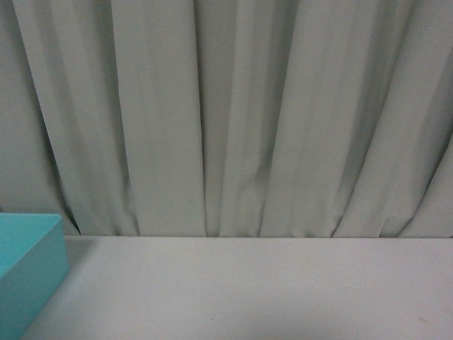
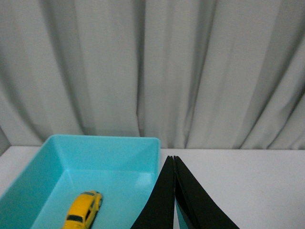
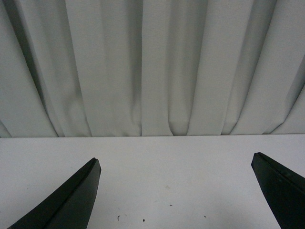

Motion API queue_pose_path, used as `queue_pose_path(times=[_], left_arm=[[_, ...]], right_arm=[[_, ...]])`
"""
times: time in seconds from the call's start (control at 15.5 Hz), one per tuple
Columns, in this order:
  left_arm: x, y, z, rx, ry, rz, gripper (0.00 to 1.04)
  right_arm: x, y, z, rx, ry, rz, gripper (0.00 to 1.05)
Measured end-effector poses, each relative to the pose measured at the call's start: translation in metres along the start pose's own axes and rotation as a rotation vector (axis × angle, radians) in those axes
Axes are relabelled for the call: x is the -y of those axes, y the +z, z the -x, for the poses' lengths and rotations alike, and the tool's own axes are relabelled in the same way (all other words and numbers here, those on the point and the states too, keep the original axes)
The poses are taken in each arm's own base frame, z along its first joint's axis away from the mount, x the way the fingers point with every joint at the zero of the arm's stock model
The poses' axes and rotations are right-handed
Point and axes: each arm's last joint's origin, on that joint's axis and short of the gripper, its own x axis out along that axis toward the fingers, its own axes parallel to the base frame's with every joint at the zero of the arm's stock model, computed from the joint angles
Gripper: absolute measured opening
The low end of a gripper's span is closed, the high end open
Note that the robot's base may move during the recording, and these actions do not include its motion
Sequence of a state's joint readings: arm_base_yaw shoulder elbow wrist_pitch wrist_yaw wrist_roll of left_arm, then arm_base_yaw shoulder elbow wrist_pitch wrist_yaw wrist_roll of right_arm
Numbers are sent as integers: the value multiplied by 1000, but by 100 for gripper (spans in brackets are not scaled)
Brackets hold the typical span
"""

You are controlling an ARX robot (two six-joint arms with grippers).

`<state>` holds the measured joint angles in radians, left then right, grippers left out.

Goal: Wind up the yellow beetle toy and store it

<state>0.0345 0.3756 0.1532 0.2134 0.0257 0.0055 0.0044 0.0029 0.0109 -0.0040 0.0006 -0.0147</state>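
A pale grey pleated curtain (image 1: 226, 113) fills the background of every view, hanging down to the far edge of a white table (image 1: 248, 290). A turquoise open bin (image 2: 95, 148) comes next in size. It stands on the table just beside the left gripper (image 2: 173, 158), and in the front view only its corner shows, at the table's left edge. Neither arm appears in that view. The left gripper's black fingers (image 2: 159, 200) are pressed together at the tips with nothing between them, and they overlap the bin's nearest wall in the left wrist view; whether they touch it cannot be told. The right gripper (image 3: 176, 158) is spread wide, its two dark fingers (image 3: 71, 200) well apart, with only bare table and a few tiny dark specks between them. The yellow beetle toy (image 2: 84, 210) lies on the bin's floor, standing on its wheels, near the left gripper but apart from its fingers, and far from the right gripper.
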Motion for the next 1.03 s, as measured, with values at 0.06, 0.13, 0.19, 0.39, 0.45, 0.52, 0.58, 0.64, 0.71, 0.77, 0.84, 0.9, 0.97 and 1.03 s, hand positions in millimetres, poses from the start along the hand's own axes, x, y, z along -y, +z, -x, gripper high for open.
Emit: queue_pose_path(times=[0.06, 0.13, 0.19, 0.39, 0.45, 0.52, 0.58, 0.64, 0.71, 0.77, 0.84, 0.9, 0.97, 1.03], left_arm=[[5, -3, 2, 6, -32, -1, 2], [4, -6, 4, 11, -22, -1, 2], [3, -10, 6, 12, -5, 0, 2], [3, -19, 9, 3, -7, 0, 2], [3, -21, 10, 7, -7, 0, 2], [3, -22, 12, 10, -7, 0, 2], [3, -24, 12, 10, -7, 0, 2], [3, -25, 13, 9, -7, 0, 2], [3, -26, 14, 9, -7, 0, 2], [3, -41, 23, -27, -7, -1, 2], [3, -37, 26, 19, -7, 1, 2], [3, -38, 26, 8, -7, 1, 2], [3, -38, 26, 15, -7, 1, 2], [3, -38, 26, 14, -8, 1, 2]], right_arm=[[0, 0, 0, 0, 1, 0, 98], [0, 0, 0, 0, 0, 0, 98], [0, 0, 0, 0, 1, 0, 98], [0, 0, 0, 0, 0, 0, 98], [0, 0, 0, 0, 0, 0, 98], [0, 0, 0, 0, 0, 0, 98], [0, 0, 0, 0, 0, 0, 98], [0, 0, 0, 0, 0, 0, 98], [0, 0, 0, 0, 0, 0, 98], [0, 0, 0, 0, 0, 0, 98], [0, 0, 0, 0, 1, 0, 98], [0, 0, 0, 0, 0, 0, 98], [0, 0, 0, 0, 0, 0, 98], [0, 0, 0, 0, 0, 0, 98]])
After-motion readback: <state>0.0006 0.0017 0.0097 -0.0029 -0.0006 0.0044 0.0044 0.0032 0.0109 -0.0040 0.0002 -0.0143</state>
